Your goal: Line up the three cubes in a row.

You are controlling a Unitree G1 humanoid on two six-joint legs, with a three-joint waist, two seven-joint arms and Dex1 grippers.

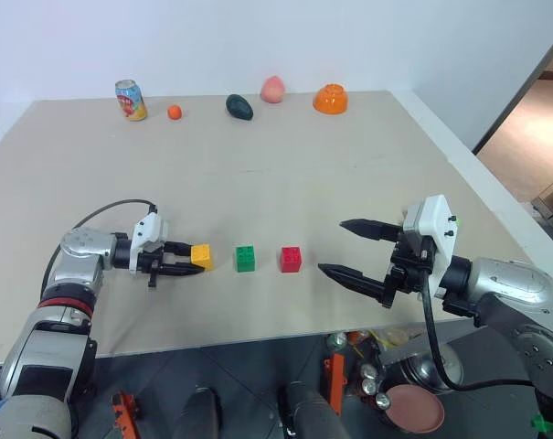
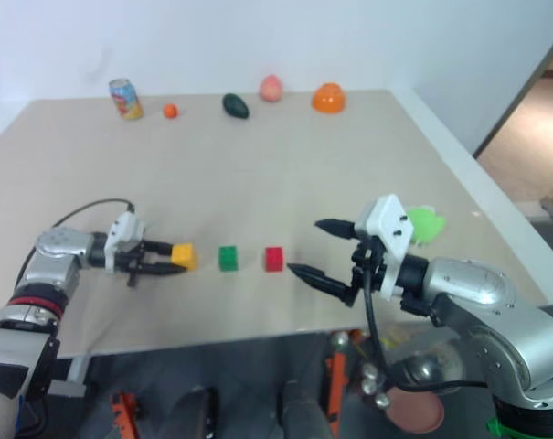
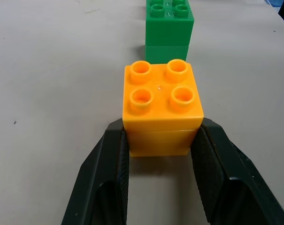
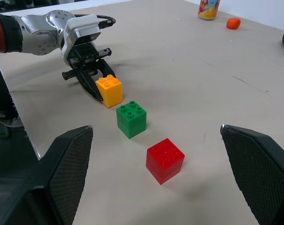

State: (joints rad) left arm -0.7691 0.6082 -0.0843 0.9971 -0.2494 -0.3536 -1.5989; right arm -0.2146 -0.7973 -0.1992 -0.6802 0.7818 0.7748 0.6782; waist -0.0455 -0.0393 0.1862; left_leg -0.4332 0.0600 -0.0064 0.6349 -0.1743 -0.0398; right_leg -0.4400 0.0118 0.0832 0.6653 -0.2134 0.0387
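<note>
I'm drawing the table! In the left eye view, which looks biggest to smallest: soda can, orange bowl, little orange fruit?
1. Soda can and orange bowl look about alike: can taller, bowl wider.
2. Little orange fruit, plainly smallest.
All three sit along the far edge.

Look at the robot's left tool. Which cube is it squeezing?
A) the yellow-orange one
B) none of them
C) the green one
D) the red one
A: the left tool is shut on the yellow-orange cube, with a black finger pressed to each side of it, while the green cube and red cube sit free on the table beside it.
</note>
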